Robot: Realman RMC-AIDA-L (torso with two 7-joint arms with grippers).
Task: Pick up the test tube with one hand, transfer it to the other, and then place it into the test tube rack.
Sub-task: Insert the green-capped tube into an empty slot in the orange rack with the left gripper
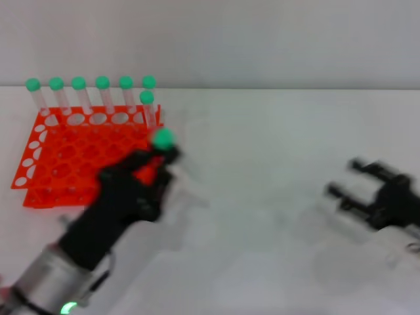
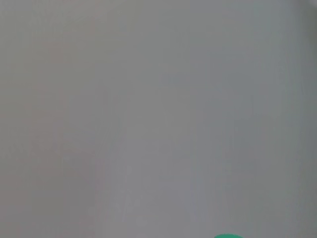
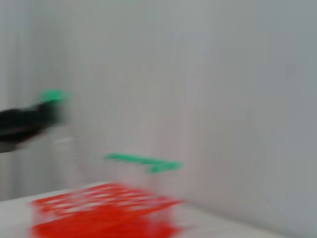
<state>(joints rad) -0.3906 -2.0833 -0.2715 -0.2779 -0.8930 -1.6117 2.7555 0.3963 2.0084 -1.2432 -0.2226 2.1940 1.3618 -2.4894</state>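
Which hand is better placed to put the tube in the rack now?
Left. The left hand already holds the test tube at the near right edge of the test tube rack; the right hand is empty and far off on the table's right side.

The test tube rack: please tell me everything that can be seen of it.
The test tube rack is bright orange-red, seemingly plastic, square, with two tiers pierced by rows of round holes. It lies flat on the white table, at the robot's far left. Seven green-capped tubes stand upright along its far edge. The left hand, holding the test tube, hovers over its near right corner; whether it touches the rack cannot be told.
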